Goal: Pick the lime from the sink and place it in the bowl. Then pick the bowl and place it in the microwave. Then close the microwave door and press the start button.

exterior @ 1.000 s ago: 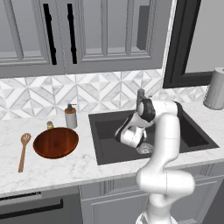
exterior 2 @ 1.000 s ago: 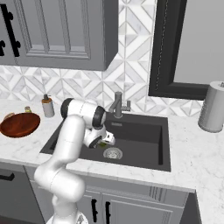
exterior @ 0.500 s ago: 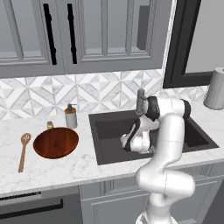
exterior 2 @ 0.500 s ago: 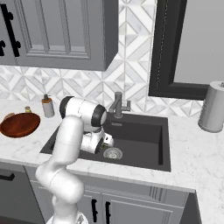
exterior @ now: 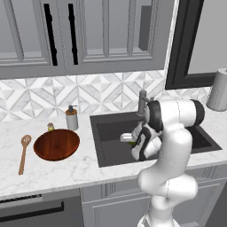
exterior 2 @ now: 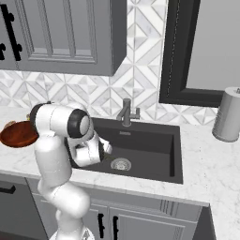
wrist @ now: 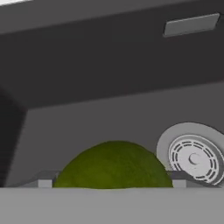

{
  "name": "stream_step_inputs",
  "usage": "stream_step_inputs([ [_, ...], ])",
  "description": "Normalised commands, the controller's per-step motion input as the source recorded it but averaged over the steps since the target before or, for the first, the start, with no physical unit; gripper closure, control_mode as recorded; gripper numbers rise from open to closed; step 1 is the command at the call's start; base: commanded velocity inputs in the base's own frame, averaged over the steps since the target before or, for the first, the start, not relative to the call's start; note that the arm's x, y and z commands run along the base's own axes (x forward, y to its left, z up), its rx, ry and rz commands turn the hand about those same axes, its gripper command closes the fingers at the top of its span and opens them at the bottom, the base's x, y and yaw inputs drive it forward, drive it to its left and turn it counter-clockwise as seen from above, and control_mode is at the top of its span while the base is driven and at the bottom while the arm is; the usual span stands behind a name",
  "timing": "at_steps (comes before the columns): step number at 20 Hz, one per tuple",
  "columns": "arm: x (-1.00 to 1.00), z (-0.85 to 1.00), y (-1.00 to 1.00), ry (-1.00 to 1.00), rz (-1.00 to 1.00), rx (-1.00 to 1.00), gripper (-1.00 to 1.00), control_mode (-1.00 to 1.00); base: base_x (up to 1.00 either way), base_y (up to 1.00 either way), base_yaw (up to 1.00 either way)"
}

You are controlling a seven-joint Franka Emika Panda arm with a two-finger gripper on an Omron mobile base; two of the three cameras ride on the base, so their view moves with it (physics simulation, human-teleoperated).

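Grey kitchen, marble bench [exterior: 66, 170]. We see the lime [wrist: 113, 165] in the sink [exterior 2: 154, 140] beside the drain [wrist: 192, 157], dead ahead between the fingertips of the claw [wrist: 109, 183]: closed, lime gripped.

A rendered home kitchen is showing here: grey panelled cabinets [exterior: 102, 35] with black handles are hanging above a tiled backsplash [exterior: 111, 91], and a dark sink [exterior 2: 154, 154] with a silver faucet [exterior 2: 126, 111] is sitting in a marble counter [exterior: 53, 170].
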Motion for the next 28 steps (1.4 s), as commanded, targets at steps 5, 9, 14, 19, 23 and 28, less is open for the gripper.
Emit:
stream_step_inputs([
  [5, -0.51, 1.0, 0.06, 0.0, 0.01, 0.04, 1.0, -1.0, 0.0, 0.0, 0.0],
  [9, -0.16, 1.0, 0.17, -0.06, 0.09, 0.1, 1.0, -1.0, 0.0, 0.0, 0.0],
  [14, -0.11, 1.0, 0.0, -0.11, 0.09, 0.12, 1.0, -1.0, 0.0, 0.0, 0.0],
  [19, -0.37, 1.0, 0.0, -0.06, 0.02, 0.08, 1.0, -1.0, 0.0, 0.0, 0.0],
  [23, -0.51, 1.0, 0.0, -0.03, 0.0, 0.06, 1.0, -1.0, 0.0, 0.0, 0.0],
  [28, -0.82, 1.0, 0.0, 0.0, -0.02, 0.01, 1.0, -1.0, 0.0, 0.0, 0.0],
])
